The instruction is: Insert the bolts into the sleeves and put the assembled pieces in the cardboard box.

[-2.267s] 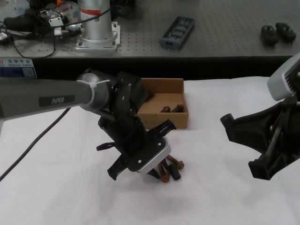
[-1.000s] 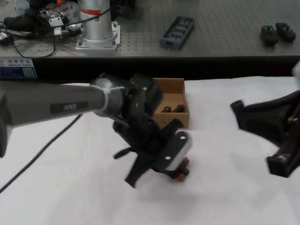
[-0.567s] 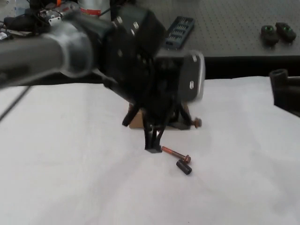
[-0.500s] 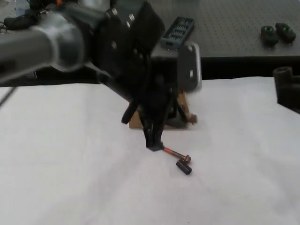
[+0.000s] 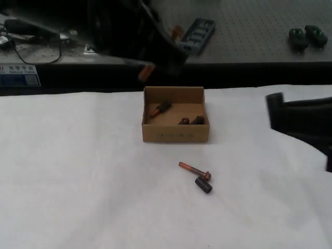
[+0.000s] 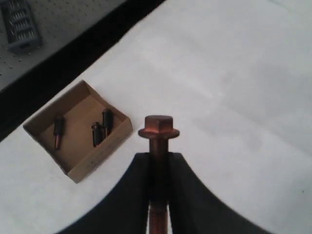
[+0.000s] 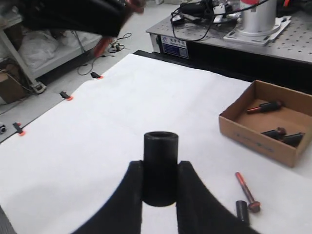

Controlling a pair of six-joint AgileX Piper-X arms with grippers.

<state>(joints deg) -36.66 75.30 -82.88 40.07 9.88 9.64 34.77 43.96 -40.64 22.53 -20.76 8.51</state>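
Note:
My left gripper (image 6: 158, 157) is shut on a copper bolt (image 6: 158, 130), head outward, held high over the white cloth. In the high view that arm (image 5: 150, 46) is a dark blur above the far side of the cardboard box (image 5: 175, 136). My right gripper (image 7: 160, 168) is shut on a black sleeve (image 7: 160, 146), its open end up; it sits at the right edge (image 5: 298, 119). The box (image 6: 105, 148) holds three assembled pieces (image 5: 161, 108). A loose bolt (image 5: 194, 170) and a loose sleeve (image 5: 203, 184) lie on the cloth in front of the box.
White cloth (image 5: 78, 187) covers the bench on all sides of the box. Behind it runs a perforated metal table with a blue bit holder (image 5: 196, 34), a metal post base (image 7: 258, 22) and cables.
The left arm has risen from the bolts and sleeves on the cloth to high behind the box, carrying a bolt. The right gripper has shifted toward the right edge.

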